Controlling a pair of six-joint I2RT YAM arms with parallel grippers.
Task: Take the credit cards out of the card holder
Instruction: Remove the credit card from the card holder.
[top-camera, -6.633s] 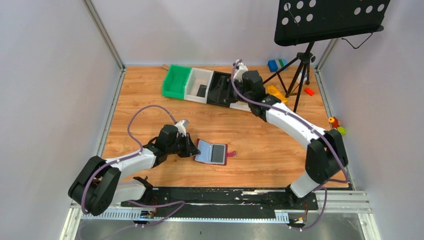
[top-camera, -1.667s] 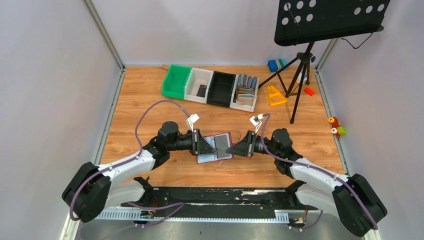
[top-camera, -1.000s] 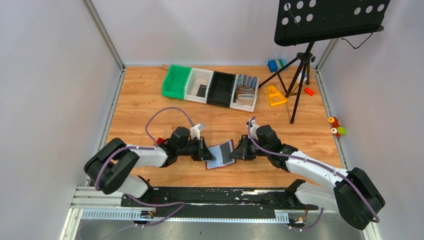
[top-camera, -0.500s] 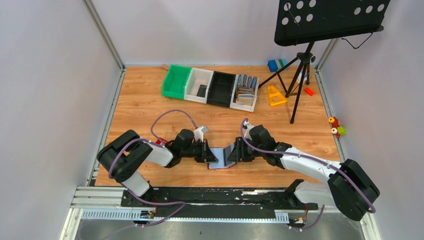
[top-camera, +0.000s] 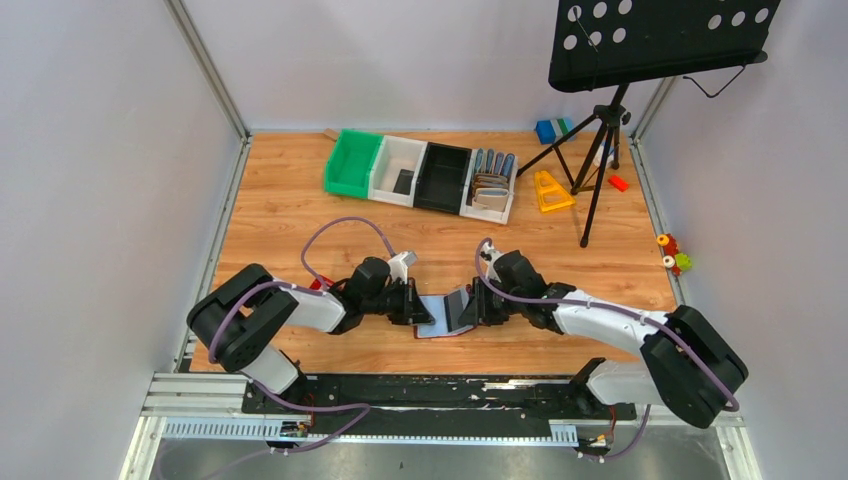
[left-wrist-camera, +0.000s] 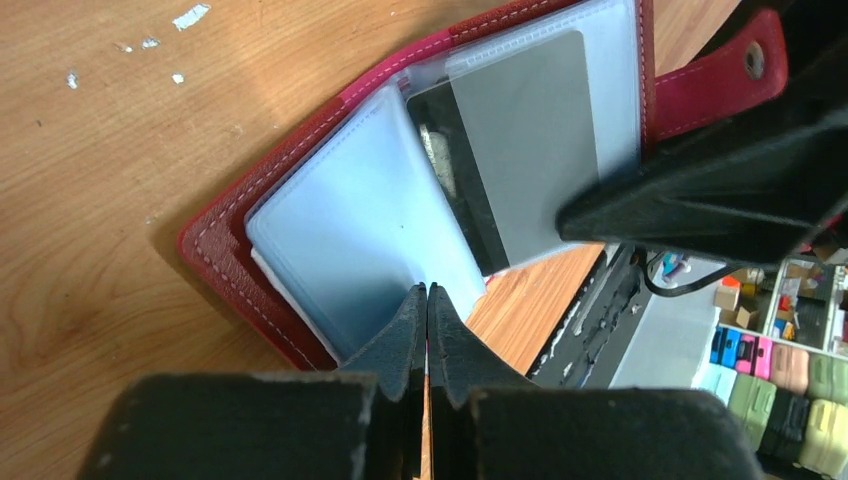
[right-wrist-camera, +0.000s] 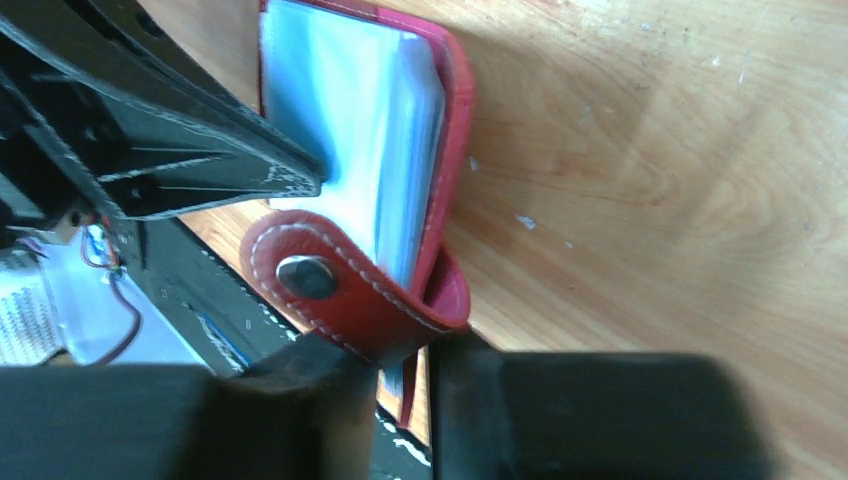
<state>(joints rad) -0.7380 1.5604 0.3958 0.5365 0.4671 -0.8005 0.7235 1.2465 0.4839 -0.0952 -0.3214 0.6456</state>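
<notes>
"How far along are we?"

"One out so far. Our left gripper (left-wrist-camera: 427, 300) and right gripper (right-wrist-camera: 395, 375) pinch the card holder (top-camera: 447, 312) open on the table (top-camera: 300, 200), with the rest of the credit cards (left-wrist-camera: 530, 140) inside."

Between left tool (top-camera: 424, 312), right tool (top-camera: 470, 311): card holder (top-camera: 444, 320); bins (top-camera: 420, 171) behind.

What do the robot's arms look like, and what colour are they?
Both the left arm and right arm have smooth white tubes joined by chunky black round joints. A thin purple cable loops along each. The left gripper and right gripper are black, wedge-shaped and a bit scuffed.
</notes>
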